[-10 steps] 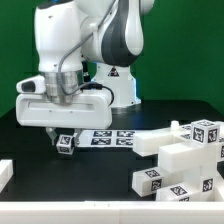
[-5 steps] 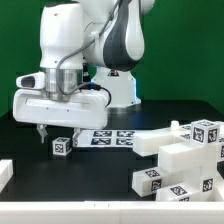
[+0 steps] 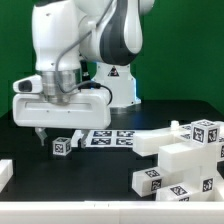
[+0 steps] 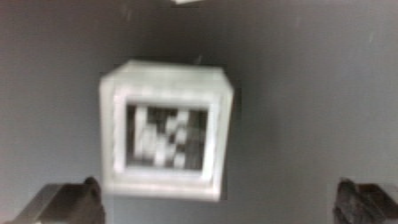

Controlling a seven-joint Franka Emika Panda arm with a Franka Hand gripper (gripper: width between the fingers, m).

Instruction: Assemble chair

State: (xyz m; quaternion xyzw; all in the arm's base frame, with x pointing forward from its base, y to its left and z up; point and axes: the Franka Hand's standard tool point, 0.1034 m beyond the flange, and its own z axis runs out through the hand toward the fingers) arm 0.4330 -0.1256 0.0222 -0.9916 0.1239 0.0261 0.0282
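Note:
A small white cube [image 3: 63,146] with a black-and-white tag lies on the black table, in front of the marker board [image 3: 112,138]. My gripper [image 3: 59,135] hangs just above the cube, open, with its fingers spread to either side and touching nothing. In the wrist view the cube [image 4: 166,130] lies tag up and blurred between the two wide-apart fingertips [image 4: 68,203], nearer to one of them; the gripper [image 4: 217,205] holds nothing. The other white chair parts [image 3: 178,158], slabs and blocks with tags, lie in a pile at the exterior view's right.
The arm's white base [image 3: 118,88] stands behind the marker board. A white edge piece [image 3: 5,172] shows at the exterior view's lower left. A pale rail [image 3: 110,205] runs along the table's front edge.
The fingers were close round the cube a second ago. They have spread apart, the cube now rests on the table, and the hand has shifted slightly toward the exterior view's left.

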